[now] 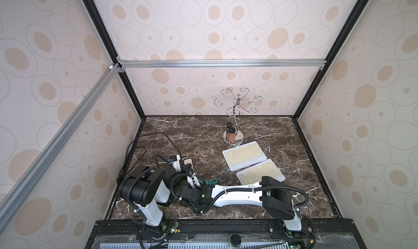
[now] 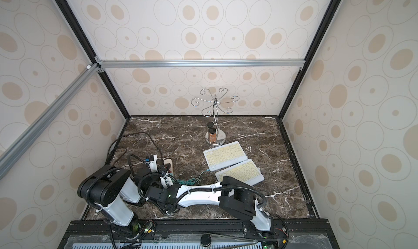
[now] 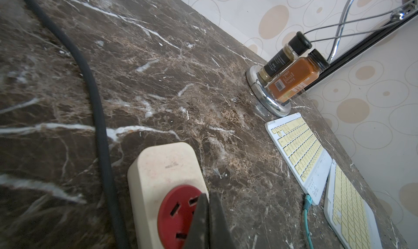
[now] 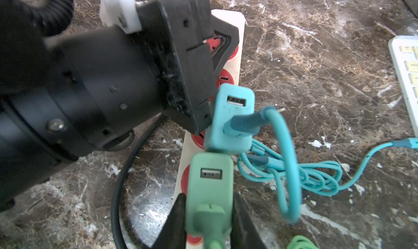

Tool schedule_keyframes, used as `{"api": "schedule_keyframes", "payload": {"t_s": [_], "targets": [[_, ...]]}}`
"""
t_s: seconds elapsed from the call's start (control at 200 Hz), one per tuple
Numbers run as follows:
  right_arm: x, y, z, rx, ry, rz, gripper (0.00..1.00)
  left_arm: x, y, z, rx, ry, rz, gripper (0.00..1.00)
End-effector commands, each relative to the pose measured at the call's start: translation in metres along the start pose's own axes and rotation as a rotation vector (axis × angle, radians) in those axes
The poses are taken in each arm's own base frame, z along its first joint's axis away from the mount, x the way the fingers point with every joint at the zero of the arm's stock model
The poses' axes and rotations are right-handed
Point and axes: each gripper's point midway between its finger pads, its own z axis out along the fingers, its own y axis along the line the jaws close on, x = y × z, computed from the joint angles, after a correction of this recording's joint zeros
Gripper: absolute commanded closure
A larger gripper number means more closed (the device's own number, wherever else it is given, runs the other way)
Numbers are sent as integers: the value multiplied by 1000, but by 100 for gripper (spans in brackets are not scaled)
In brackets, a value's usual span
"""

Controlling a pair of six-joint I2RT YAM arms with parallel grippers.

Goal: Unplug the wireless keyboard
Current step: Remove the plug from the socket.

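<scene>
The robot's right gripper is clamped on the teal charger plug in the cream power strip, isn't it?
No: the right gripper is clamped on the green charger plug in the cream power strip, not the teal charger plug. The right wrist view shows it.

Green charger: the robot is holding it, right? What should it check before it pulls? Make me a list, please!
1. Right end effector shut on the green charger: ok.
2. Left end effector shut, over the power strip at its end socket: ok.
3. Left one really pressing the strip down: cannot tell.
4. Green charger belongs to the keyboard: cannot tell; only the teal cable visibly reaches it.
5. Room beside the teal charger: not ok. It sits right next to the green one, so probably pull straight out.
</scene>
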Motion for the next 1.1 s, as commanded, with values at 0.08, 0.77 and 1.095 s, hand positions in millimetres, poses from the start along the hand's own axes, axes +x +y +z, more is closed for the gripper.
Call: {"api": "schedule_keyframes", "payload": {"t_s": [0.08, 0.77, 1.095], "targets": [[-21, 4, -11, -84, -125, 107, 100, 52, 25, -8, -88, 188, -34, 100], [-31, 17, -24, -154, -153, 103, 100, 51, 24, -8, -85, 189, -35, 100], [-29, 7, -23, -186, -118, 142, 100, 51, 24, -8, -84, 189, -35, 100]]}}
